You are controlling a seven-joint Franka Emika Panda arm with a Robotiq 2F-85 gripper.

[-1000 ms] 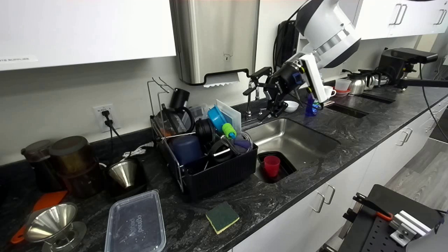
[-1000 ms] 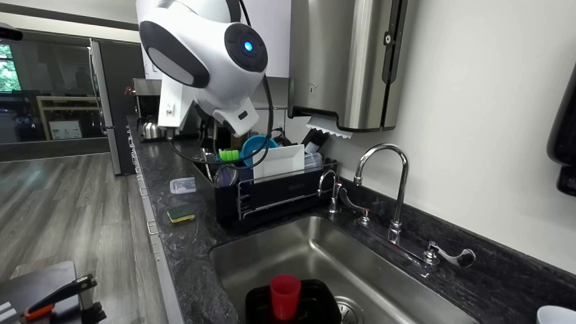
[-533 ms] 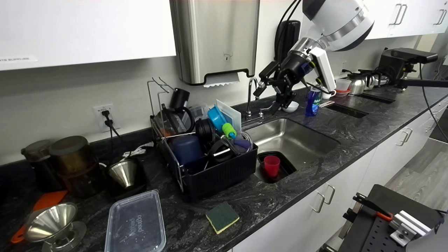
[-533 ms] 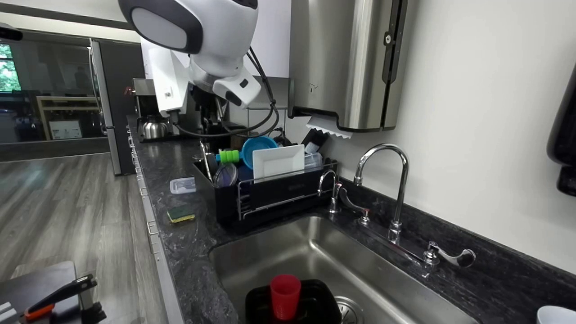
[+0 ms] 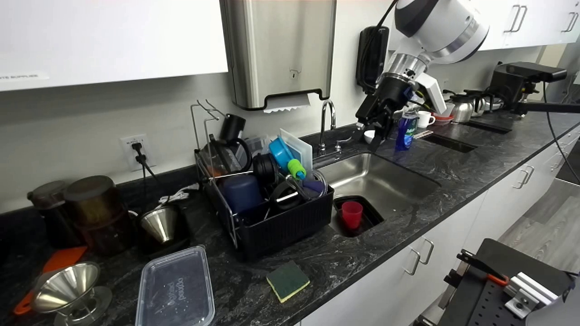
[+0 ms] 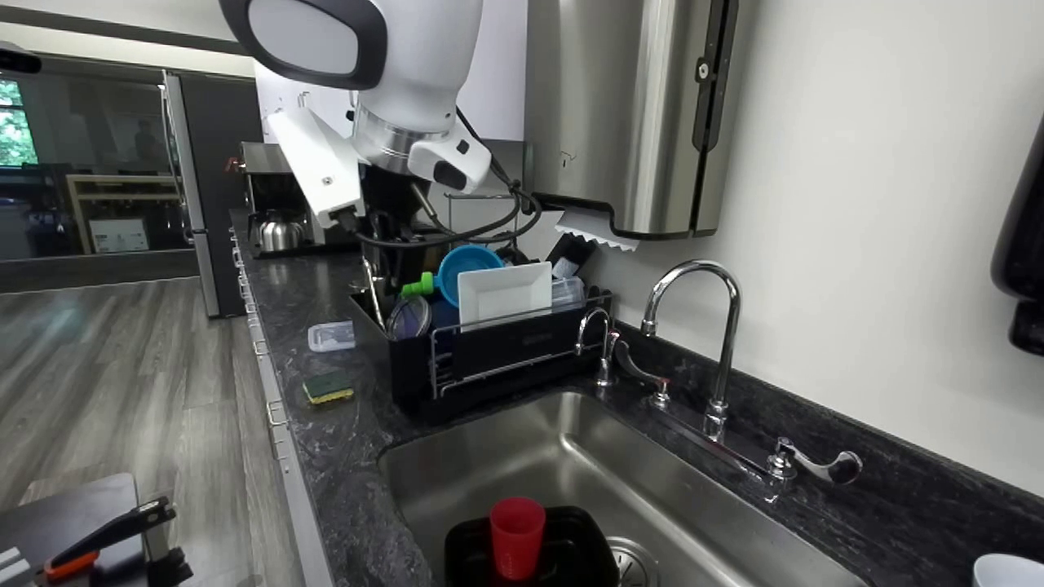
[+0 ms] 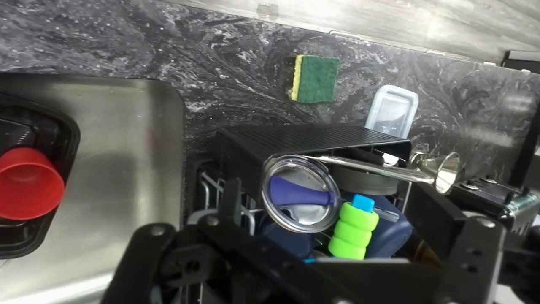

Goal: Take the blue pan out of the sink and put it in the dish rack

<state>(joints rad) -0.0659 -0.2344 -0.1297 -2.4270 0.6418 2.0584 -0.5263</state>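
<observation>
The blue pan with a bright green handle sits tilted in the black dish rack, among other dishes. It also shows in an exterior view, leaning beside a white square plate. In the wrist view the green handle stands between the spread fingers, farther off; most of the pan is hidden there by the gripper. My gripper hangs in the air above the far side of the sink, apart from the rack. In the wrist view the gripper is open and empty.
A red cup stands in a black tray in the sink. The faucet rises behind the sink. A sponge and a clear lid lie on the counter. A paper towel dispenser hangs above. A blue soap bottle stands near the gripper.
My gripper has moved away from the rack, to the right in an exterior view, and has turned to point more downward. The pan and the other dishes have not moved.
</observation>
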